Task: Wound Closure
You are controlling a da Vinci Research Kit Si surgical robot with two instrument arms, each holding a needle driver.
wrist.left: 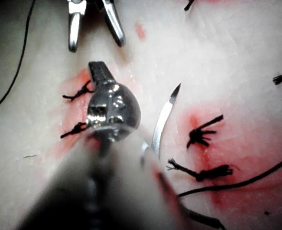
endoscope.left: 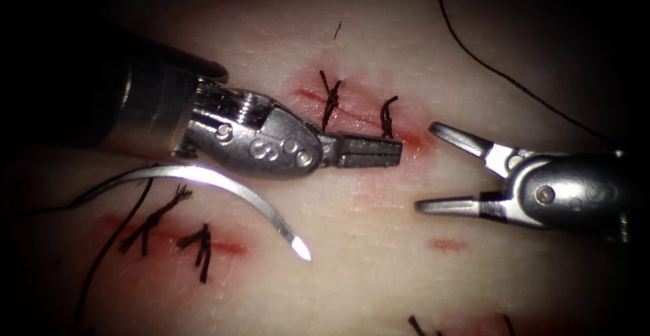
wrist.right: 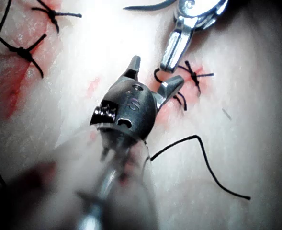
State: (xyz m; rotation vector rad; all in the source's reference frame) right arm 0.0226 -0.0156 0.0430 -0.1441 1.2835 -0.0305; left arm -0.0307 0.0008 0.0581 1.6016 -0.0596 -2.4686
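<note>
The needle (endoscope.left: pixel 223 190) lies loose on the tissue (endoscope.left: pixel 379 255), left of the cut (endoscope.left: pixel 359 116). It looks stiff, light and slippery, best gripped mid-curve. The left hand (endoscope.left: pixel 369 152) is closed and empty; the right hand (endoscope.left: pixel 437 166) gapes open, empty.

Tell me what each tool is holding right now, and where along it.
Nothing is held. The left tool has shut, empty jaws; the right tool has open jaws. The needle lies free on the tissue, below the left tool.

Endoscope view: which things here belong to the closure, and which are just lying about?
In the job:
- cut, two knots across it
- needle, loose on the tissue, left of the cut
- thread
- left tool, shut, holding nothing
- right tool, open, holding nothing

Lying about:
- older stitches
- thread scrap
</note>
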